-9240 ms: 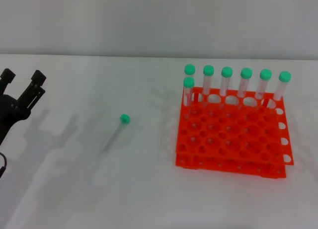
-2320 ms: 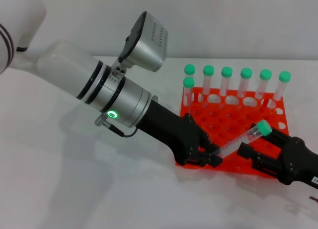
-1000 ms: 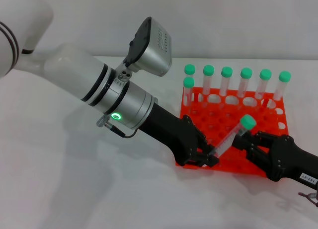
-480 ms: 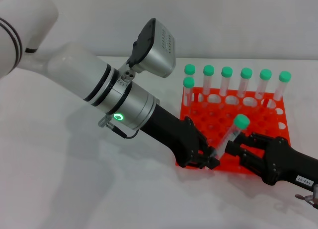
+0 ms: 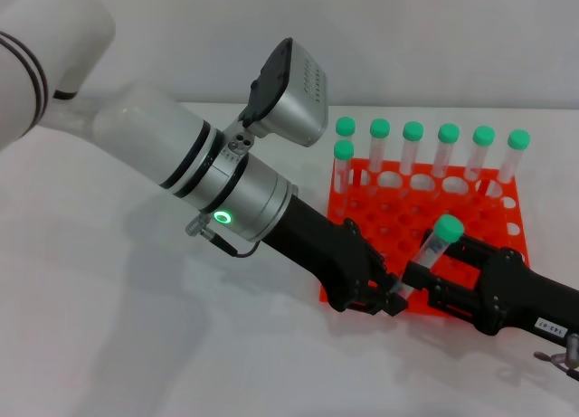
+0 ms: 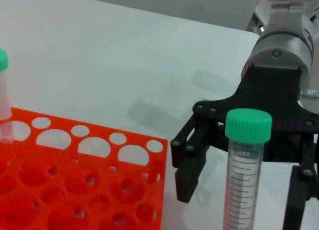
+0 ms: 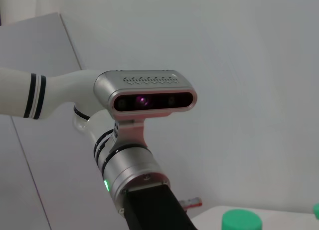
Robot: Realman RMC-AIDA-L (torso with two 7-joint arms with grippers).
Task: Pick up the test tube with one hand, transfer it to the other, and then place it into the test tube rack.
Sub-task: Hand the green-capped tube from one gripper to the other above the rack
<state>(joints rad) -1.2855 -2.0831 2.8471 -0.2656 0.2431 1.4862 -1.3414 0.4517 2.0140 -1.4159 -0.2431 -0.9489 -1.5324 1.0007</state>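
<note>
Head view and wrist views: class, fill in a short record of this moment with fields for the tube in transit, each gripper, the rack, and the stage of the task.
Tube in transit: the test tube, green cap up, tilted, above the rack's near edge
Left gripper: shut on the tube's lower end
Right gripper: fingers either side of the tube's middle; whether they grip it cannot be told
Rack: the test tube rack, orange-red, on the table
Other tubes: seven capped, standing along the rack's far side
Stage: handover under way, tube not yet in the rack
</note>
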